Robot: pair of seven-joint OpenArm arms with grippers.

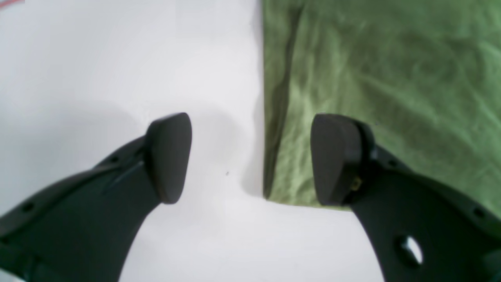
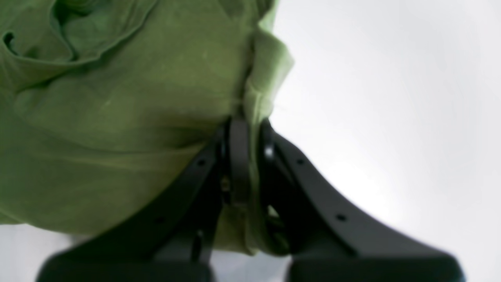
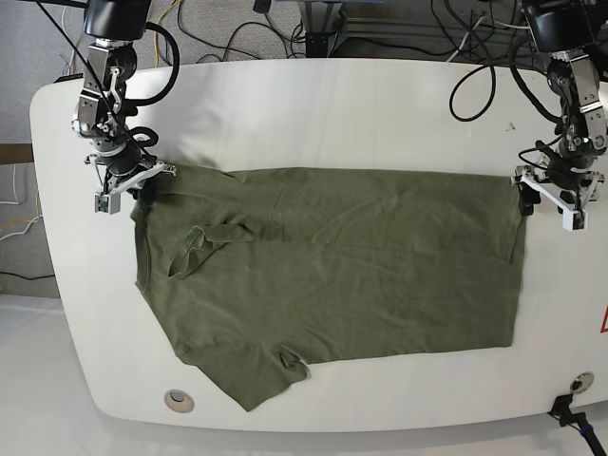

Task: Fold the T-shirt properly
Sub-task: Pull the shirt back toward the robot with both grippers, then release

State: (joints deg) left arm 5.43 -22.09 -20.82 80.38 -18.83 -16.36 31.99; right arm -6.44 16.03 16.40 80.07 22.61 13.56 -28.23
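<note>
Your base view looks down from above and in front onto the whole white surface, both arms at its far corners. Your left wrist view sits just behind the left claw, facing along its fingers, very near the T-shirt corner beneath it. Your right wrist view looks likewise past the right claw. Each wrist view shares its own shirt corner with the base view.

The right gripper is seen clamped on a raised fold at the edge of the T-shirt. White table is visible beside the fabric.
</note>
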